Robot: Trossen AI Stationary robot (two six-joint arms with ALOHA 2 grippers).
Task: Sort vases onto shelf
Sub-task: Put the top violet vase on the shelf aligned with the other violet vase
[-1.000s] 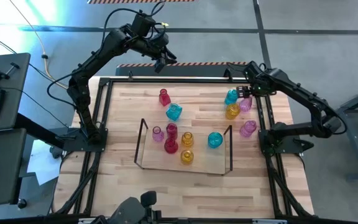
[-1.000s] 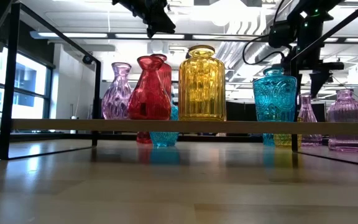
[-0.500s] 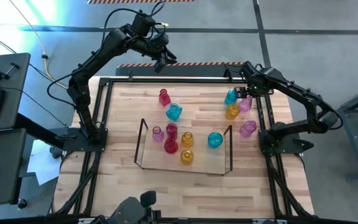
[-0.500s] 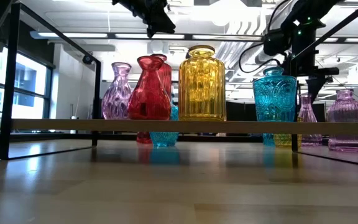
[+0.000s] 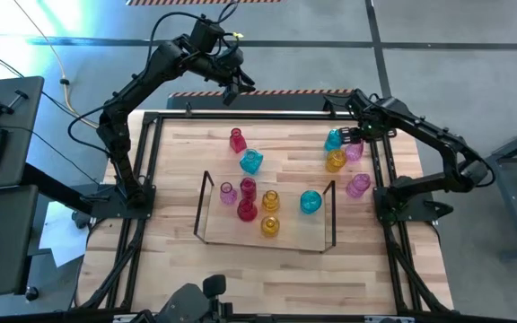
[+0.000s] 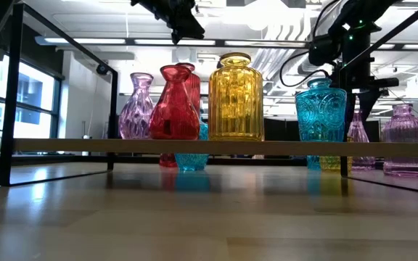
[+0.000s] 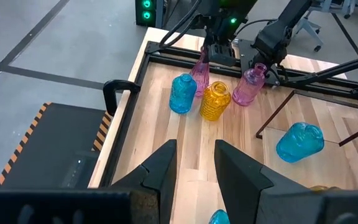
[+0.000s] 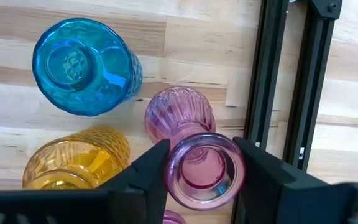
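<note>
The left gripper (image 5: pixel 238 88) is being held raised beyond the far edge of the table (image 5: pixel 178 152), its fingers standing a little apart with nothing between them. Near the far left, a red vase (image 5: pixel 237 139) and a cyan vase (image 5: pixel 251 161) are waiting on the wood. Nearer, the shelf (image 5: pixel 326 244) is carrying six vases: one pink, two red, two yellow, one cyan. At the far right, a cluster is standing just beside the table's black frame (image 5: pixel 382 161): a second cyan vase (image 5: pixel 333 139), a yellow vase (image 5: pixel 335 161) and a pink vase (image 8: pixel 201 168). The right gripper (image 8: pixel 201 163) is being positioned around the neck of the pink vase; its fingers are flanking the rim on both sides, but a firm grip cannot be confirmed. Another pink vase (image 5: pixel 358 185) is standing nearer.

The pick-up step is judged to be in hand. Next, closure must be completed, the vase lifted straight up clear of its neighbours, and carried to the shelf.
</note>
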